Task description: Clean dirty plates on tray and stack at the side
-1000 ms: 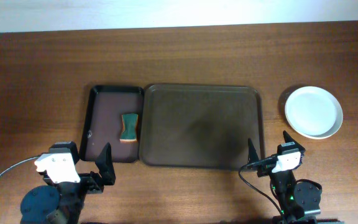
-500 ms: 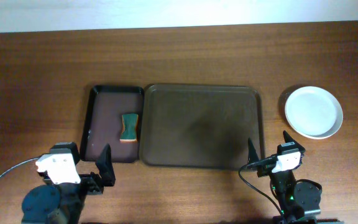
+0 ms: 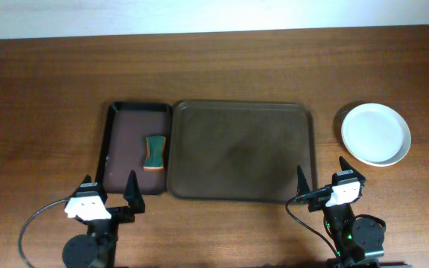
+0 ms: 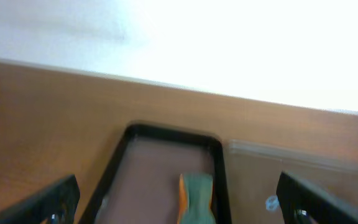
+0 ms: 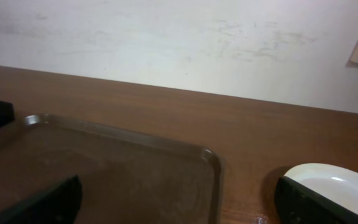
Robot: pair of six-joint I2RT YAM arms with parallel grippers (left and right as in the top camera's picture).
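Observation:
The large dark brown tray (image 3: pixel 237 149) lies in the middle of the table with nothing on it. A white plate (image 3: pixel 375 134) with a clean top sits on the table to its right; I cannot tell whether others lie under it. My left gripper (image 3: pixel 110 192) is open and empty at the front edge, facing the small black tray. My right gripper (image 3: pixel 322 179) is open and empty at the brown tray's front right corner. The right wrist view shows the brown tray (image 5: pixel 123 168) and the plate (image 5: pixel 337 180) beyond the open right gripper (image 5: pixel 179 208).
A small black-rimmed tray (image 3: pixel 136 112) left of the brown tray holds a green and orange sponge (image 3: pixel 155 152). In the left wrist view the sponge (image 4: pixel 196 196) lies in that tray (image 4: pixel 173 132) ahead of my open left gripper (image 4: pixel 179 208). A white wall lies beyond the table.
My left arm has moved to the right and turned, so its gripper now faces the small tray head-on. The right arm, plate and trays have not moved.

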